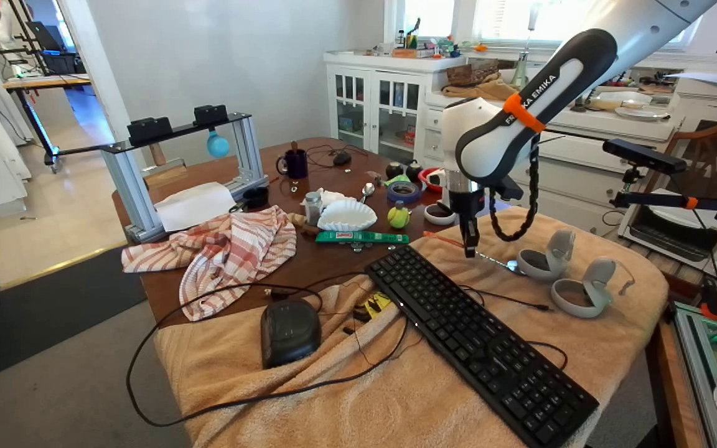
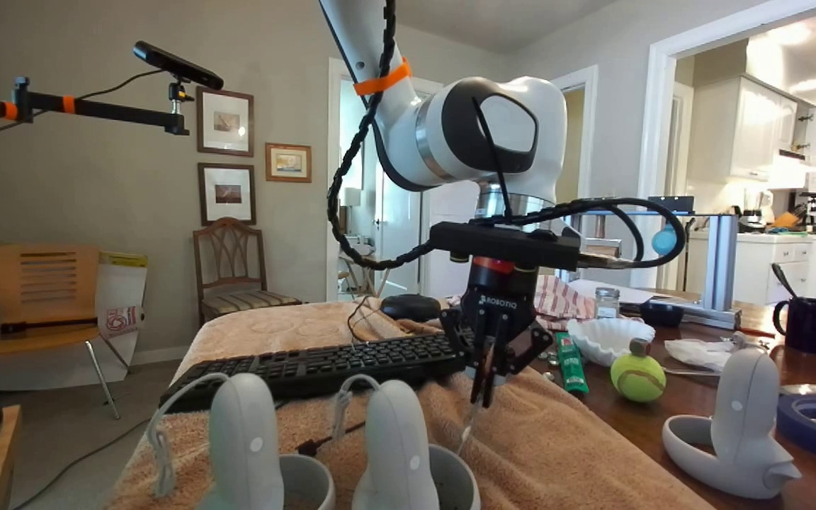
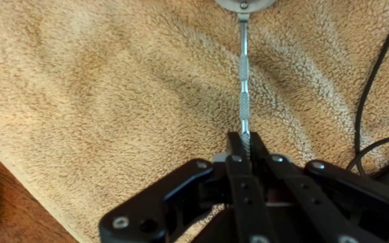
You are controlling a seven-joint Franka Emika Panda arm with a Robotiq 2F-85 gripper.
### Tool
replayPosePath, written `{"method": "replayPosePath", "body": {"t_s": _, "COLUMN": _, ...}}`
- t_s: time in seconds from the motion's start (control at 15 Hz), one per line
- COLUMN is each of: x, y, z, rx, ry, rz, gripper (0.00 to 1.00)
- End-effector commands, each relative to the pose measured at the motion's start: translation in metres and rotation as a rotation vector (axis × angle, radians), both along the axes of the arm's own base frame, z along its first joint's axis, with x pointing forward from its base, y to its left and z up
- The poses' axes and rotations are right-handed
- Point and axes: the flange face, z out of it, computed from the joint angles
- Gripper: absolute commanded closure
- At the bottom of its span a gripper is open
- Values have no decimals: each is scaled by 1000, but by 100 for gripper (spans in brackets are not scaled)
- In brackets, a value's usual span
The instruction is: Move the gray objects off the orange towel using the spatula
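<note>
Your pincer (image 3: pixel 244 135) pinches the spatula (image 3: pixel 244 69), its tips pressed in on both sides of the slender metal handle, above the orange towel (image 1: pixel 358 410). In an exterior view the spatula slopes down to the right, and its shiny end lies at the left side of one gray object (image 1: pixel 545 271); you cannot tell here whether the two touch. That piece stands on the right part of the towel. A second gray object (image 1: pixel 582 307) rests on the towel too, nearer and farther right. In an exterior view you see a third gray object (image 2: pixel 741 419) off the towel, on the bare wood of the bench (image 1: pixel 318 258).

Left of the pair on the towel you have the black keyboard (image 1: pixel 477 339), lying at a slant, and farther left the dark oval device (image 1: pixel 290 333), also on the towel. Farther off you find the checked cloth (image 1: pixel 228 249) at left, then the white fluted dish (image 1: pixel 347 214) with the green packet (image 1: pixel 361 238) just on its near side, and the yellow-green ball (image 1: pixel 398 217) right of the dish.
</note>
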Motion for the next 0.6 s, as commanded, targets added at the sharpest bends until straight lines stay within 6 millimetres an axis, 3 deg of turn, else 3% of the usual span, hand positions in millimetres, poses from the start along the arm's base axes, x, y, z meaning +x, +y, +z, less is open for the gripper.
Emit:
{"method": "replayPosePath", "body": {"t_s": 0.0, "x": 8, "y": -2, "z": -7, "rx": -27, "ry": 49, "rz": 38, "gripper": 98}}
{"method": "replayPosePath", "body": {"t_s": 0.53, "x": 10, "y": 3, "z": -26, "rx": -34, "ry": 96, "rz": 76, "gripper": 98}}
